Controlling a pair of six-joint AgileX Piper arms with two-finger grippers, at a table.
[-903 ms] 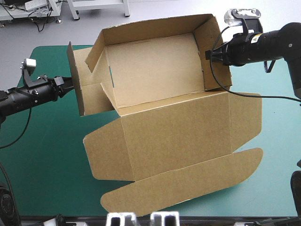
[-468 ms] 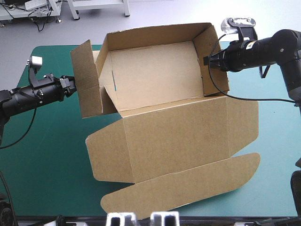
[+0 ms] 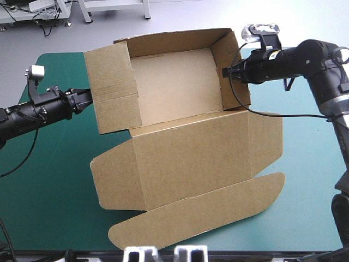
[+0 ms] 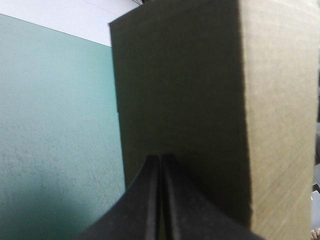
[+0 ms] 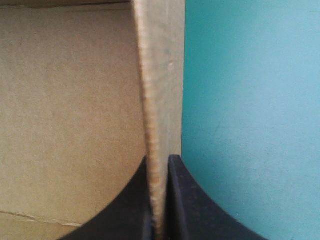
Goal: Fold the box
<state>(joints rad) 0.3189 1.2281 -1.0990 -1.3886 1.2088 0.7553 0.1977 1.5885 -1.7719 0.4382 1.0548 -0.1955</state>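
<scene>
The brown box (image 3: 185,153) lies in the middle of the teal-green cover, its tray toward the far edge with walls raised and its lid flat toward the near edge. My left gripper (image 3: 88,99) is shut, its tips against the outer face of the left wall panel (image 3: 112,87). In the left wrist view the shut left gripper (image 4: 160,159) meets that brown face (image 4: 200,100) straight ahead. My right gripper (image 3: 224,72) is shut on the tray's right wall. In the right wrist view the wall's edge (image 5: 157,75) runs between the right gripper (image 5: 159,162).
The lid's long rounded tuck flap (image 3: 196,215) reaches close to the table's near edge. Bare teal-green cover (image 3: 49,180) lies to the box's left and along its right side (image 5: 250,125). The table's far edge runs just beyond the tray.
The left wall panel has swung from leaning outward to standing over the tray's left side, pushed by my left gripper. The whole box and my right gripper have shifted a little to the left.
</scene>
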